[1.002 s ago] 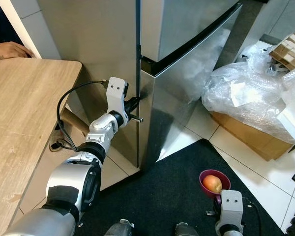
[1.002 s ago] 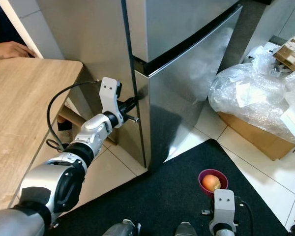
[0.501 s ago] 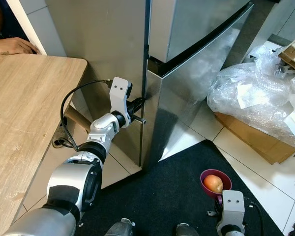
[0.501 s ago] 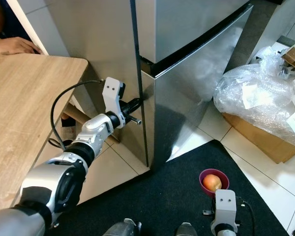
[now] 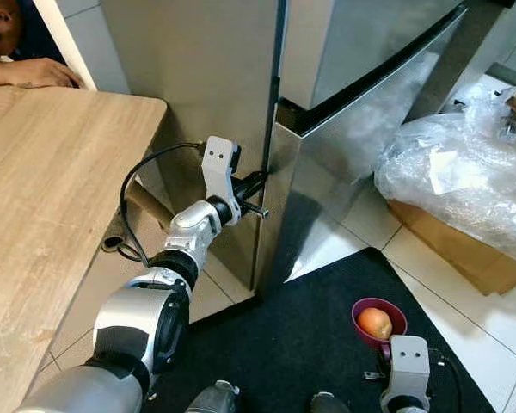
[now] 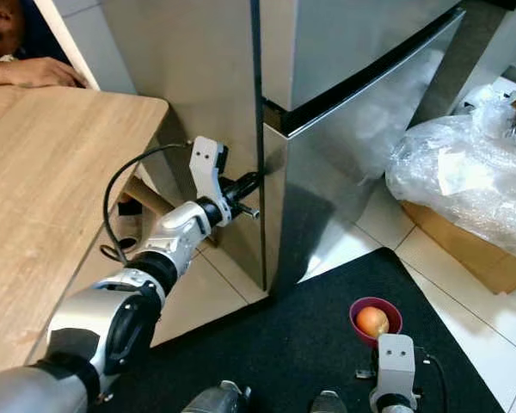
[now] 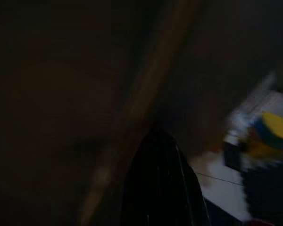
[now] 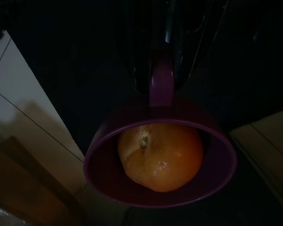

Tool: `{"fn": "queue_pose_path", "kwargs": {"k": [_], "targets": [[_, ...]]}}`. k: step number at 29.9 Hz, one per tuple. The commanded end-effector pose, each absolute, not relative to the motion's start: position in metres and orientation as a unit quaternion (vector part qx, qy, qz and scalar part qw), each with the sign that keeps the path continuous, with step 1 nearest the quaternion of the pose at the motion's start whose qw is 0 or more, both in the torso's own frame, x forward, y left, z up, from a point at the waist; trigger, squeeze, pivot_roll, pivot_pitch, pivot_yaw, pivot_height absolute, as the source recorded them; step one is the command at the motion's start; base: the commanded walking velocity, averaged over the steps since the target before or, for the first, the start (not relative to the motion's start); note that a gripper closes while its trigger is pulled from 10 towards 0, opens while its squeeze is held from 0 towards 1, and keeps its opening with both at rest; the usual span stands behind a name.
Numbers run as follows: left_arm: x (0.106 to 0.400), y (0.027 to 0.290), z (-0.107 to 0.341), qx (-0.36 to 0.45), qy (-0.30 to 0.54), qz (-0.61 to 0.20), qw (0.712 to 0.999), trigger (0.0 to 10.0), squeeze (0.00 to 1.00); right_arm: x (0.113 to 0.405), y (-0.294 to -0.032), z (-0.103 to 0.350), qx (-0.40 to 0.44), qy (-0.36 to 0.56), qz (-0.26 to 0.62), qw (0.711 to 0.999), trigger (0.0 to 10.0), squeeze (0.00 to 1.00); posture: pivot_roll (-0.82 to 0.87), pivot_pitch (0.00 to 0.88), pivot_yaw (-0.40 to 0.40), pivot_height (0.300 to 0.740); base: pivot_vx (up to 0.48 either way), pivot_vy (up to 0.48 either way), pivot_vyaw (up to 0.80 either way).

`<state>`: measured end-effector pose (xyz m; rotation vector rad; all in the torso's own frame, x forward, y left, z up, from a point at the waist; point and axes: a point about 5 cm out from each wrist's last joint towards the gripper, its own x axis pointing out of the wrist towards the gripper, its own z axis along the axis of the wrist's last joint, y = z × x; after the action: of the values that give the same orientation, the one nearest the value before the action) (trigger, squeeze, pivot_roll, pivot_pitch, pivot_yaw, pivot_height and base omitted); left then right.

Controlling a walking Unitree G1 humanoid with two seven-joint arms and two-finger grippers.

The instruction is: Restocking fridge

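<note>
The steel fridge has an upper door (image 5: 361,34) and a lower door (image 5: 370,129). My left gripper (image 5: 256,184) reaches out to the hinge-free edge of the lower door, just under the seam between the two doors. The left wrist view is dark, with a blurred bright patch beside a black finger (image 7: 160,188). Low at the right, my right gripper (image 8: 161,66) is shut on the handle of a purple cup (image 5: 396,311). An orange (image 5: 375,323) lies inside the cup, which hangs above the black mat.
A wooden table (image 5: 43,198) stands on the left, with a person's arm (image 5: 30,73) resting on its far end. Bubble-wrap bags (image 5: 456,163) lie on a cardboard box (image 5: 456,254) right of the fridge. A black mat (image 5: 301,327) covers the floor ahead.
The camera has shifted, so the fridge and table sit further right in view. My left gripper stays at the lower door's edge. The cup and orange hang as before.
</note>
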<state>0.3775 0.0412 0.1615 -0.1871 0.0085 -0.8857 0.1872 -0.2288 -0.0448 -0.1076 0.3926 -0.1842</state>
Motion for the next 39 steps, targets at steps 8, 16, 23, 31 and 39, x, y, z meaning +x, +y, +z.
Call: {"fn": "queue_pose_path", "kwargs": {"k": [8, 16, 23, 31, 39], "targets": [[0.364, -0.005, 0.171, -0.091, -0.005, -0.497, 0.863, 10.0, 0.00, 0.181, -0.237, -0.044, -0.054, 0.190, -0.105, 0.975, 10.0, 0.00, -0.22, 0.247, 0.003, 0.731, 0.000, 0.000, 0.00], [0.350, -0.010, 0.139, 0.032, 0.063, -0.542, 0.838, 10.0, 0.00, 0.180, -0.237, -0.045, -0.052, 0.191, -0.107, 0.974, 10.0, 0.00, -0.22, 0.241, 0.010, 0.731, 0.000, 0.000, 0.00], [0.324, 0.022, 0.068, 0.157, 0.182, -0.539, 0.807, 10.0, 0.00, 0.180, -0.231, -0.047, -0.052, 0.198, -0.103, 0.973, 10.0, 0.00, -0.21, 0.230, 0.019, 0.731, 0.000, 0.000, 0.00], [0.278, 0.100, -0.010, 0.046, 0.283, -0.364, 0.886, 10.0, 0.00, 0.193, -0.221, -0.047, -0.058, 0.207, -0.078, 0.974, 10.0, 0.00, -0.18, 0.193, -0.020, 0.731, 0.000, 0.000, 0.00], [0.232, 0.181, -0.052, 0.062, 0.339, -0.063, 0.937, 10.0, 0.00, 0.202, -0.212, -0.047, -0.067, 0.222, -0.059, 0.971, 10.0, 0.00, -0.15, 0.149, -0.035, 0.731, 0.000, 0.000, 0.00]]}}
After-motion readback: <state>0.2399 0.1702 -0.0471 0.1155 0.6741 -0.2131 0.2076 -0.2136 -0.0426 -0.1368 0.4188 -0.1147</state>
